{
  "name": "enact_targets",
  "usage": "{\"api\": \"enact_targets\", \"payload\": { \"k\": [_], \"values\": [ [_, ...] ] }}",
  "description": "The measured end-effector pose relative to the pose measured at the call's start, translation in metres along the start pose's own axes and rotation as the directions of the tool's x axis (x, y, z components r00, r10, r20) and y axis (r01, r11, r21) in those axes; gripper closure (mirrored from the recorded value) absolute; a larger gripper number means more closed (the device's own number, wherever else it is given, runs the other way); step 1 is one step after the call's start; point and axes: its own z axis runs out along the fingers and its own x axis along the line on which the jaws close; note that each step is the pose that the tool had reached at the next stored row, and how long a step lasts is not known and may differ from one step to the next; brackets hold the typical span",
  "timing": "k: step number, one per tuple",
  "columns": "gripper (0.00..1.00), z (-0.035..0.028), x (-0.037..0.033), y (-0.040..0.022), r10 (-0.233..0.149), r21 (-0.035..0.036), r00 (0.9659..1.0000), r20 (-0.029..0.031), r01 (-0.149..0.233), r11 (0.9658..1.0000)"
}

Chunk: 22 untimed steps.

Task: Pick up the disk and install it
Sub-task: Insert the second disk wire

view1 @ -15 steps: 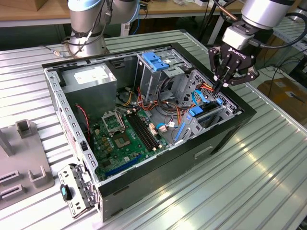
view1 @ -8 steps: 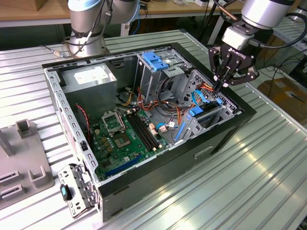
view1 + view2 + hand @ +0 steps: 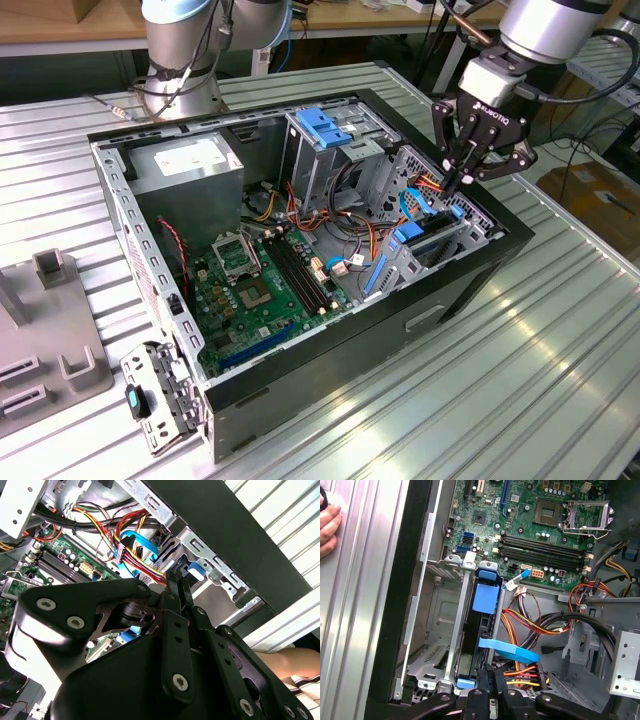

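The disk (image 3: 432,238) stands on edge in the drive bay at the front corner of the open computer case (image 3: 480,275), on the exterior view's right. Bright blue rails frame it. In the first wrist view the disk (image 3: 485,600) sits between grey bay walls, with a blue data cable (image 3: 512,652) crossing beside it. My gripper (image 3: 462,180) hangs just above the disk's top edge. Its black fingers are pressed together with nothing visible between them. In the second wrist view the gripper (image 3: 176,580) points down at a blue tab (image 3: 196,570) of the bay.
Inside the case lie a green motherboard (image 3: 260,290), a grey power supply (image 3: 190,165), a grey cage with a blue latch (image 3: 325,130) and bundles of coloured cables (image 3: 525,622). A person's hand (image 3: 327,527) rests on the ribbed table beside the case. A grey fixture (image 3: 50,340) stands at the exterior view's left.
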Motion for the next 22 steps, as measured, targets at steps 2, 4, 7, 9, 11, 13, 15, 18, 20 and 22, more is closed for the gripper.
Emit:
{"api": "enact_targets", "payload": {
  "k": [2, 4, 7, 9, 11, 13, 15, 18, 20, 22],
  "values": [
    [0.84, 0.0032, 0.0004, 0.0001, 0.01, -0.0001, 0.9999, 0.0001, -0.01, 0.9999],
    [0.84, 0.0052, 0.0004, 0.0002, 0.035, -0.0005, 0.9994, 0.0003, -0.035, 0.9994],
    [0.84, 0.0077, 0.0004, 0.0001, 0.086, -0.0014, 0.9963, 0.0009, -0.086, 0.9963],
    [0.84, 0.0079, 0.0006, 0.0002, 0.093, -0.0016, 0.9956, 0.001, -0.093, 0.9956],
    [0.84, 0.0083, 0.0025, 0.0005, 0.094, -0.0016, 0.9956, 0.0011, -0.094, 0.9956],
    [0.84, 0.0089, 0.0041, 0.0014, 0.094, -0.0016, 0.9955, 0.0013, -0.094, 0.9955],
    [0.84, 0.0094, 0.0043, 0.0021, 0.095, -0.0016, 0.9955, 0.0011, -0.095, 0.9955],
    [0.84, 0.0102, 0.0045, 0.0024, 0.098, -0.0017, 0.9952, 0.0012, -0.098, 0.9952],
    [0.84, 0.0103, 0.004, 0.0053, 0.099, -0.0017, 0.9951, 0.0012, -0.099, 0.9951],
    [0.84, 0.0103, 0.0039, 0.0054, 0.099, -0.0017, 0.9951, 0.0013, -0.099, 0.9951]
  ]
}}
